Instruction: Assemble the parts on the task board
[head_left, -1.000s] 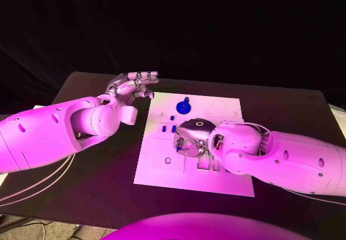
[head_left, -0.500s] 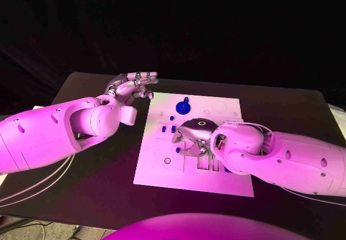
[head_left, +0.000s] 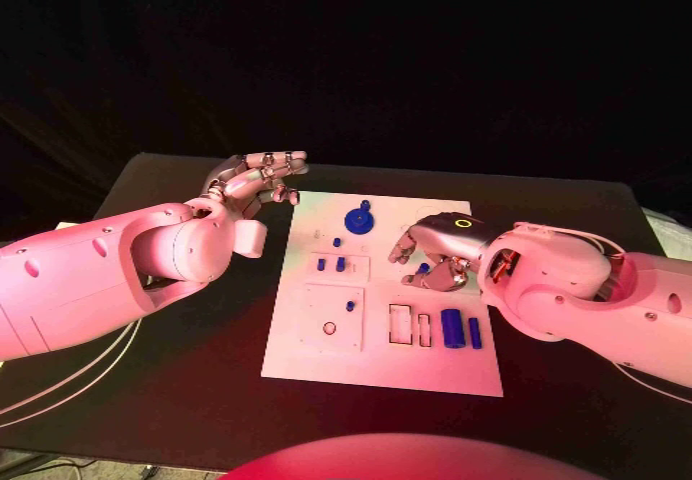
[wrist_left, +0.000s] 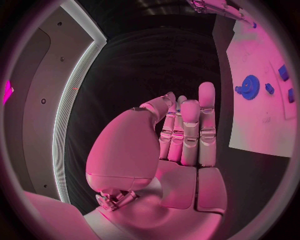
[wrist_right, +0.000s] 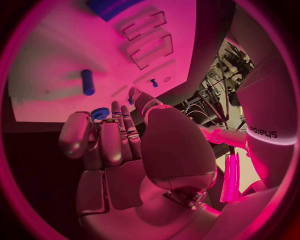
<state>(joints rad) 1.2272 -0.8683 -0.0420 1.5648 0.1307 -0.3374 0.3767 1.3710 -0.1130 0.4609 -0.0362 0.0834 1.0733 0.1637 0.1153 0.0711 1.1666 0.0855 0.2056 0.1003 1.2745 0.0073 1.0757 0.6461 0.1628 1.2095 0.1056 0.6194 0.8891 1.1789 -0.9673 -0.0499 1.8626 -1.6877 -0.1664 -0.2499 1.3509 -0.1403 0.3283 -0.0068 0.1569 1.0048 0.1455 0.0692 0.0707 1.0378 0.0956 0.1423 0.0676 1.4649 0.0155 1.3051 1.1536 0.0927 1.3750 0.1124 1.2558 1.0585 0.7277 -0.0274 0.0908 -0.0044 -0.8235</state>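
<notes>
The white task board (head_left: 382, 360) lies in the middle of the black table. A blue gear (head_left: 358, 218) stands near its far edge. My right hand (head_left: 433, 250) hovers over the board's right middle, its fingers curled in. It is part open and empty above a small blue part (head_left: 423, 268) on the board, and the right wrist view shows that part (wrist_right: 100, 113) beyond thumb and fingers. My left hand (head_left: 257, 178) is held up off the board's far left corner and holds nothing. In its wrist view the left hand (wrist_left: 181, 135) has its fingers raised side by side, with the gear (wrist_left: 250, 87) beyond.
Two blue cylinders (head_left: 451, 325) lie side by side in the board's right near part, next to two slots (head_left: 401, 320). Small blue pegs (head_left: 330, 265) stand at the left middle. Another blue peg (wrist_right: 87, 81) lies flat on the board (wrist_right: 56, 55).
My right hand has moved from the board's middle toward its right side, uncovering the slots and the cylinders. The left hand has kept its place.
</notes>
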